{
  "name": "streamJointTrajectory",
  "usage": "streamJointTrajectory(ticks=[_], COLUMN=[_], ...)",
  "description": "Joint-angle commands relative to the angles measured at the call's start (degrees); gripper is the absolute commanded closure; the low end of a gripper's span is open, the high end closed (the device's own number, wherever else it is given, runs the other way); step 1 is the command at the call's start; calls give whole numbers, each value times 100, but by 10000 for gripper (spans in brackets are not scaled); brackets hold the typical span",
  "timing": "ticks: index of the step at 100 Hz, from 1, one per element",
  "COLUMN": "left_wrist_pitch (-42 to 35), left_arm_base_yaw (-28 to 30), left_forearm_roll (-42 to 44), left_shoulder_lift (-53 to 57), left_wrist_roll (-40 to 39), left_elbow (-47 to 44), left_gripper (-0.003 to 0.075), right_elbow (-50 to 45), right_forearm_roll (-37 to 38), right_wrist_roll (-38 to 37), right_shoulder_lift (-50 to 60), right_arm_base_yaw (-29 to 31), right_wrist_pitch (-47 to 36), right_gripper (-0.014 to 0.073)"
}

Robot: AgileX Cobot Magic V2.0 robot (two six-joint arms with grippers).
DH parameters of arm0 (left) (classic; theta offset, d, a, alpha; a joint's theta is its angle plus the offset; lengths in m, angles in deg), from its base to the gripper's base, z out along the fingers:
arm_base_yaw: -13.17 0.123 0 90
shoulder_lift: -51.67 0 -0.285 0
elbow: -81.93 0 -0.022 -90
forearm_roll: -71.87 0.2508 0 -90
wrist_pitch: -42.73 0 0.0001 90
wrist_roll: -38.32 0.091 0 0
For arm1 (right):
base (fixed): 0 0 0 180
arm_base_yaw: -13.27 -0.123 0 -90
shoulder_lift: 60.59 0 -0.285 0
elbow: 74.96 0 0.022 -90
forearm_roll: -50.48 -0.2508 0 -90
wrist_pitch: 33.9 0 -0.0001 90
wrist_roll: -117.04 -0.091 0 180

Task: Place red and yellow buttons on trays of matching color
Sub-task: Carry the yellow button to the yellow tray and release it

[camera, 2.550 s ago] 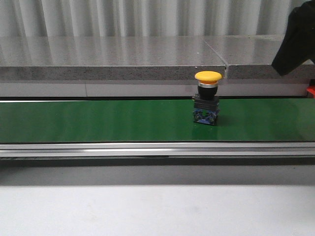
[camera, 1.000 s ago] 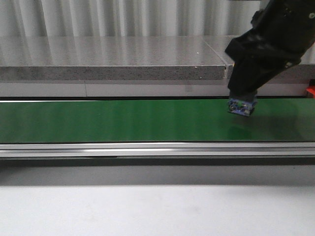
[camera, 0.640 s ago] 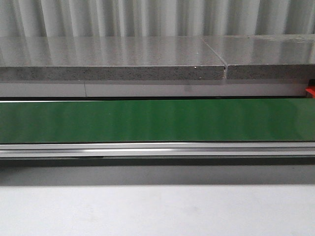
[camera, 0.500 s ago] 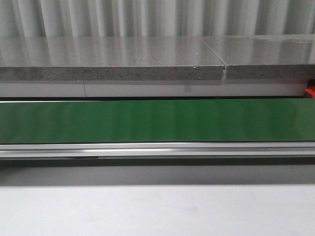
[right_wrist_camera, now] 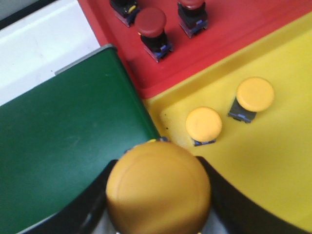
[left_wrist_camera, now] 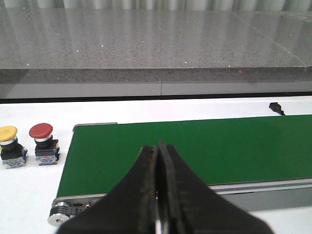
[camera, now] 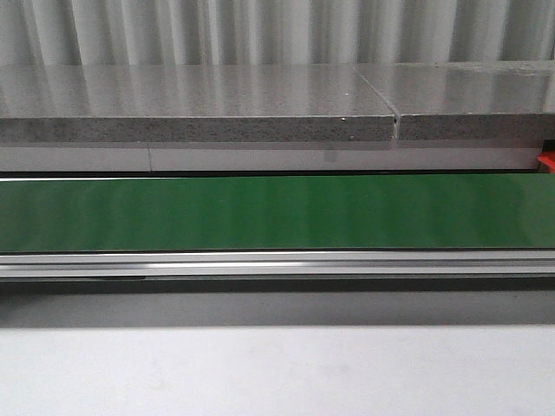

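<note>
While I look forward: neither arm shows, only the belt [camera: 277, 212].
Hidden: my right pincer [right_wrist_camera: 157, 195] fingers mostly covered by the button [right_wrist_camera: 158, 187] they grip.
Surface: green belt, white worktop [left_wrist_camera: 29, 185], grey stone ledge [camera: 199, 104] behind.
Button: yellow dome, held above the belt's end beside the yellow tray [right_wrist_camera: 273, 161].
Left pincer [left_wrist_camera: 157, 185]: jaws pressed together, nothing between.

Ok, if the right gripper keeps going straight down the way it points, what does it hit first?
Probably the edge of the yellow tray beside the green belt; the held yellow button hides the spot directly beneath, so depth is uncertain.
</note>
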State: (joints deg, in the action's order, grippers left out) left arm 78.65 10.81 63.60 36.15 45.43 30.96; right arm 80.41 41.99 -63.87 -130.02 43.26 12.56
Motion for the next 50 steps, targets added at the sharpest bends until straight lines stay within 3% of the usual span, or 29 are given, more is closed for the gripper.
streamJointTrajectory(ticks=[1, 50], left_wrist_pitch=[-414, -414], left_arm_base_yaw=[-45, -45], left_forearm_roll=[-88, -88], left_shoulder_lift=[-75, -75], left_wrist_roll=[-7, -7], left_elbow=[135, 135], left_gripper=[741, 741], right_elbow=[-67, -1388], right_forearm_roll=[10, 34], right_wrist_roll=[-51, -242], right_shoulder_lift=[123, 89], right_arm_base_yaw=[198, 767], right_wrist_pitch=[-269, -1328], right_gripper=[430, 430])
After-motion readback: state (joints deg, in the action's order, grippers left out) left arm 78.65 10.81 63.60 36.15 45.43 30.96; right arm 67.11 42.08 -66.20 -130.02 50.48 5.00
